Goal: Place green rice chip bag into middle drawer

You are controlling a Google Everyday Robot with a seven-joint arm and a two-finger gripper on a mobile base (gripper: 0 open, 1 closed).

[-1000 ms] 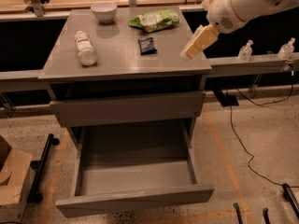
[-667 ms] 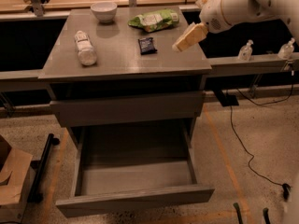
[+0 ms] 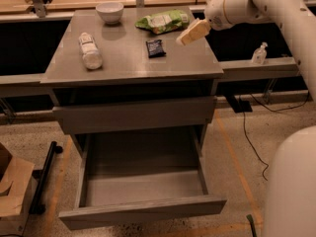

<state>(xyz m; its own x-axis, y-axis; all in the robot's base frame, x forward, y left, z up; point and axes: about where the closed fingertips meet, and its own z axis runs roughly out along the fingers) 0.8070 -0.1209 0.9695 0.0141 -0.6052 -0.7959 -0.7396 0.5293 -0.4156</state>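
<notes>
Moving a little to the left and toward the back of the counter (image 3: pixel 128 65) since one second ago, my gripper (image 3: pixel 185 38) is now hanging over the right part of the top. It is pointing down and to the left. It is staying just beside the small black packet (image 3: pixel 156 47), on its right side, and near the right end of the green rice chip bag (image 3: pixel 163 21), but it is not touching either of them. Whether my jaws are wide or narrow I cannot tell, because they are appearing as one pale block; they are not holding anything. My white arm (image 3: pixel 247 4) is reaching in from the upper right.

The green rice chip bag is lying flat at the back of the counter, with its white patch facing up. A white bowl (image 3: pixel 109 11) is standing to the left of it, apart from it. A white bottle (image 3: pixel 90 51) is lying on its side on the left part of the counter, well apart from the bag.

Under the counter a shallower drawer front (image 3: pixel 133 115) is sitting shut. Below it the middle drawer (image 3: pixel 143 186) is standing pulled out, and its flat grey floor is showing. A small spray bottle (image 3: pixel 259 53) is standing on the ledge at the right. A cardboard box (image 3: pixel 12 191) is lying on the floor at the lower left.
</notes>
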